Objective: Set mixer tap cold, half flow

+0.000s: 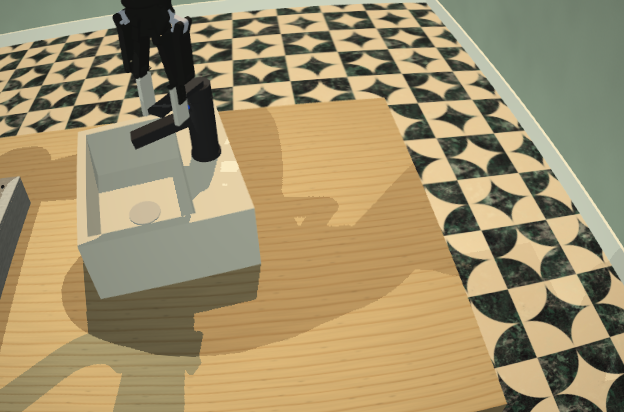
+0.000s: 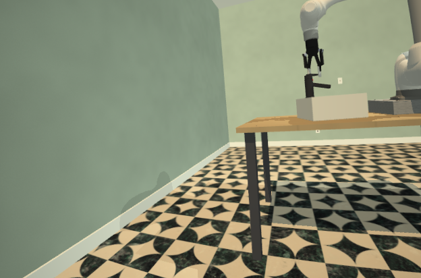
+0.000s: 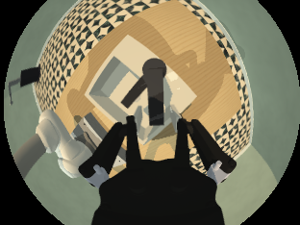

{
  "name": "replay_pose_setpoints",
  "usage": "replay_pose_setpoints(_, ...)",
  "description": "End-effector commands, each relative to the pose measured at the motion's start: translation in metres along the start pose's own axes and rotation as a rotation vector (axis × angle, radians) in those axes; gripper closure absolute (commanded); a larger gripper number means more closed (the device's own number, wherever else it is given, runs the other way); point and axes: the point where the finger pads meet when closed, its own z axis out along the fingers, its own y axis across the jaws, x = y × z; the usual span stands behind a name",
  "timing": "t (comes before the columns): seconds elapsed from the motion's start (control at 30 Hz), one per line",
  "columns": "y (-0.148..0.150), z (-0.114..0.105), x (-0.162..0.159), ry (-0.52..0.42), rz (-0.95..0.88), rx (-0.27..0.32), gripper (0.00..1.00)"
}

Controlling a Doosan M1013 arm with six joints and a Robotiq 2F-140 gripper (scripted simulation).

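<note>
A black mixer tap (image 1: 203, 125) stands at the back rim of a white basin (image 1: 156, 214) on the wooden table. Its spout (image 1: 156, 131) reaches out over the basin. The lever (image 1: 168, 96) on top is turned to one side of the spout, as the wrist view shows (image 3: 158, 99). A blue dot (image 1: 188, 108) shows on the tap body, and a red dot (image 2: 312, 80) on its other side. My gripper (image 1: 163, 116) hangs straight down over the lever, partly open, one finger on each side of it with small gaps. It also shows in the wrist view (image 3: 158, 125).
A round drain (image 1: 144, 212) lies in the basin floor. The grey robot base block (image 1: 10, 219) stands at the table's left edge. The table's right edge (image 1: 442, 245) drops to the tiled floor. Green walls close the room.
</note>
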Motion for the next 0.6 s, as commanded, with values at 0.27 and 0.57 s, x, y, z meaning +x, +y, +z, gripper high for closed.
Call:
replay_pose_setpoints(0.27,0.000,-0.030,0.000,0.000,0.000,0.000,0.61)
replay_pose_setpoints(0.57,0.000,-0.047,0.000,0.000,0.000,0.000,0.61)
